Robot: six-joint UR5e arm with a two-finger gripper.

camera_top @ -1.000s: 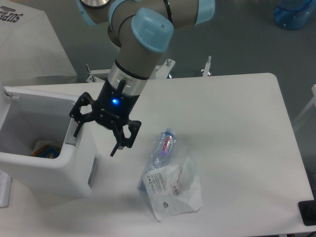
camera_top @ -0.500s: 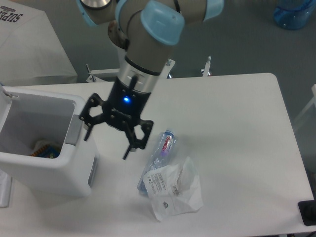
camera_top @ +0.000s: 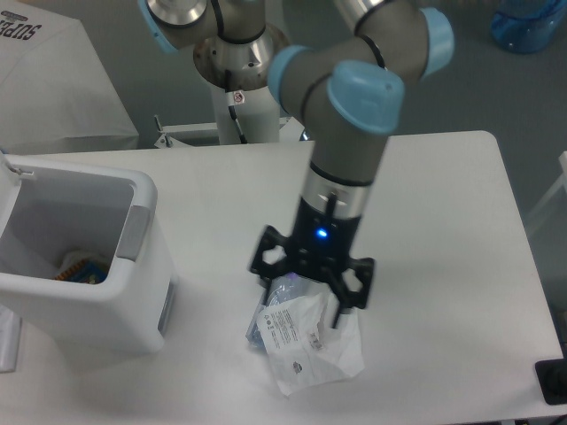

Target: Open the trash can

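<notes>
Trash can open, gripper over the litter beside it.

The trash can [camera_top: 84, 266] sits at the table's [camera_top: 443, 204] left edge, top uncovered, colourful scrap visible at the bottom inside; grey push tab on its right rim, grey handle on the right wall. Well right of the can, the gripper [camera_top: 303, 306] hangs with fingers spread wide, nothing between them, directly over a crumpled plastic bag [camera_top: 310, 350] and the plastic bottle [camera_top: 282, 292] lying under it. Blue LED lit on the wrist.
</notes>
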